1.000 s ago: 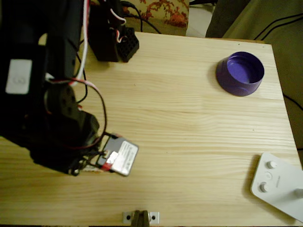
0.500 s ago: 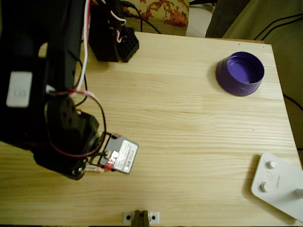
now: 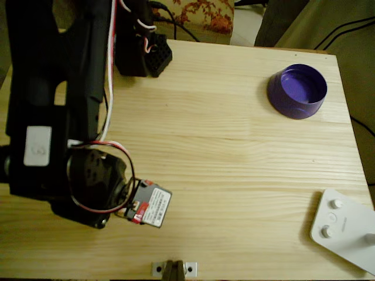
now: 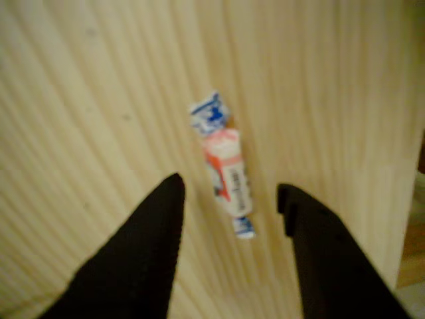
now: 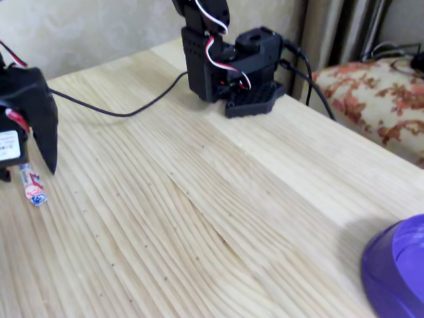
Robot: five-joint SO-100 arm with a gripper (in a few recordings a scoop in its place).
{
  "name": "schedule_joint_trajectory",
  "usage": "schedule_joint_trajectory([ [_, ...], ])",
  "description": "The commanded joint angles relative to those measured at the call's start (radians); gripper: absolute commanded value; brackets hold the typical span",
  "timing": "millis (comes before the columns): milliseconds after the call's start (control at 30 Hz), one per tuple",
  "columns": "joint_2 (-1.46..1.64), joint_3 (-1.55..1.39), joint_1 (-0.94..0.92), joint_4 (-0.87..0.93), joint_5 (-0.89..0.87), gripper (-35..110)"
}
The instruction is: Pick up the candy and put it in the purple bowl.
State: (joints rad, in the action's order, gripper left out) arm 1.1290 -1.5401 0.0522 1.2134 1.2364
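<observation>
In the wrist view the gripper [image 4: 229,193] stands spread, its two dark fingers [image 4: 149,246] low in the frame, and the candy [image 4: 226,169] lies flat on the wood between them, with its lower twisted end reaching into the gap and its upper end pointing to the top of the frame. The candy is not touched by either finger; I judge that the jaws are opened this wide so that they can come down on both sides of the wrapper and close across its narrow width. In the fixed view the candy [image 5: 32,184] is at the far left of the frame, just beside the black fingertip [image 5: 41,126], and it lies near the left border of the picture, so I cannot tell how close the table edge is on that side. In the overhead view the arm covers the lower left part of the table [image 3: 234,175], and the candy is under it there. Further, the middle of the table is bare wood, which gives free room for carrying. The purple bowl [image 3: 297,91] stands at the upper right in the overhead view, well apart from the gripper and close to the far edge of the table. A white device [image 3: 343,228] with round knobs lies at the lower right, beside the direct way but not across it, in my judgement.
</observation>
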Motion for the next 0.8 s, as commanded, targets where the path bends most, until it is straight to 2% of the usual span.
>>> schedule_joint_trajectory([
  [0,0.025,0.097,0.005,-0.002,0.005,30],
  [767,-0.021,0.029,0.015,-0.035,-0.037,29],
])
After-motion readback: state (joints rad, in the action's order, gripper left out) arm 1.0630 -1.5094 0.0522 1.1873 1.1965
